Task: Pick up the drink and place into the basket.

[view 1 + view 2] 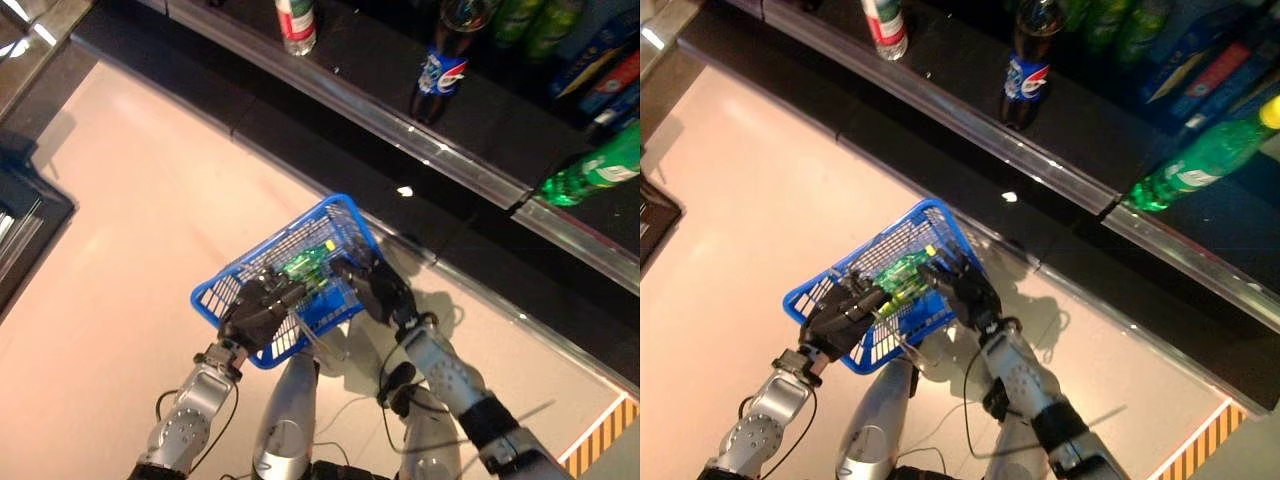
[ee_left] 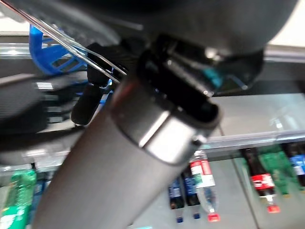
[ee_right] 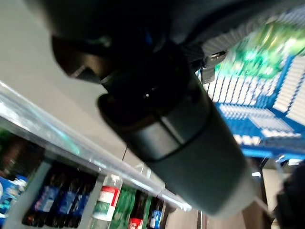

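Note:
My left hand [image 1: 255, 310] is shut on the thin wire handles of the blue basket [image 1: 225, 290] and holds it raised in front of me. A green drink bottle [image 1: 305, 265] with a yellow cap lies tilted in the basket's opening, between my two hands. My right hand [image 1: 370, 285] is at the basket's right rim, its fingers open at the bottle's cap end. In the right wrist view the green bottle [image 3: 267, 45] shows as a blur over the basket's blue grid [image 3: 267, 119].
A dark glass-edged shelf [image 1: 420, 140] runs across the far side. On it stand a cola bottle [image 1: 440, 75] and a red-labelled bottle [image 1: 296, 25], and a green bottle [image 1: 595, 170] stands at the right. A dark stand [image 1: 25, 215] is at the left. Striped floor marking [image 1: 600, 435] is at the lower right.

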